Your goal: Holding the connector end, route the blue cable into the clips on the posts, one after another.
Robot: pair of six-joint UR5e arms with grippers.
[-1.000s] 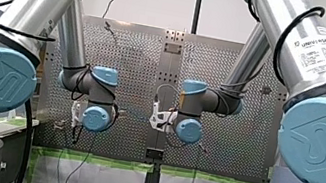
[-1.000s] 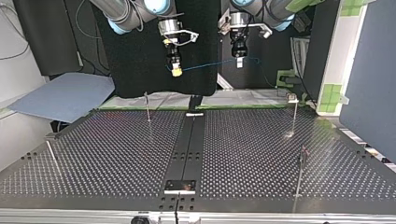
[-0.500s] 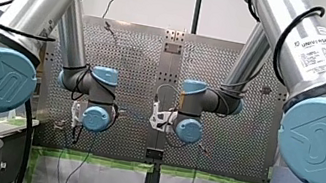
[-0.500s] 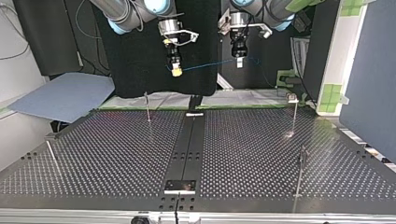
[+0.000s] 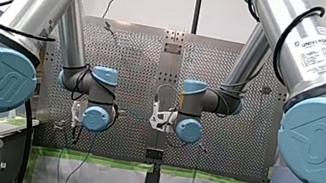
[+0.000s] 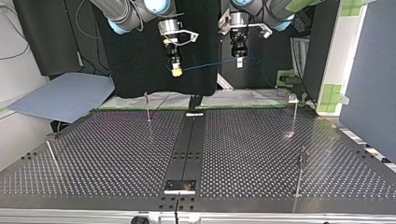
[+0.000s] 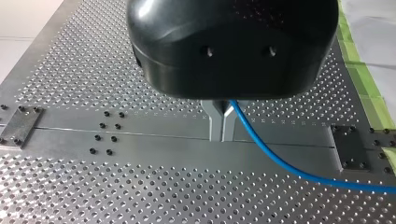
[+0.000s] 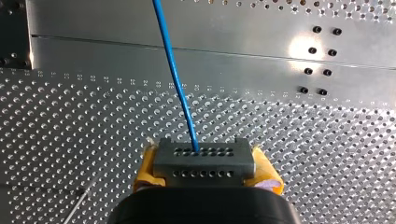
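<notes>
Closed tight on the grey connector [image 8: 204, 163], my right gripper [image 6: 176, 70] hangs at the left of the pair in the top view. In the right wrist view its yellow pads [image 8: 145, 170] press on both sides of the block. The block has two rows of small holes in its face, and the blue cable [image 8: 177, 84] leaves the upper row and runs straight ahead over the perforated table [image 8: 70, 121]. In the top view the cable stretches from that gripper to the right, rising slightly, to my left gripper [image 6: 239, 61], and a short length carries on past it further right. The left wrist view shows that gripper's metal fingers [image 7: 215, 126] pressed together on the cable, which comes out from between them close under the black body and curves off to one side above the table. Both grippers point down and hang high over the far edge of the table, and the cable between them is well apart from everything standing on it. Across the table from left to right in the top view there is a thin rod [image 6: 51, 156] leaning near the left edge. Next comes an upright post [image 6: 147, 108] at the far side, then a dark rail [image 6: 189, 144] down the middle. To the right stands a far post [image 6: 294, 114] with a small head, and last a near post [image 6: 301, 170].
</notes>
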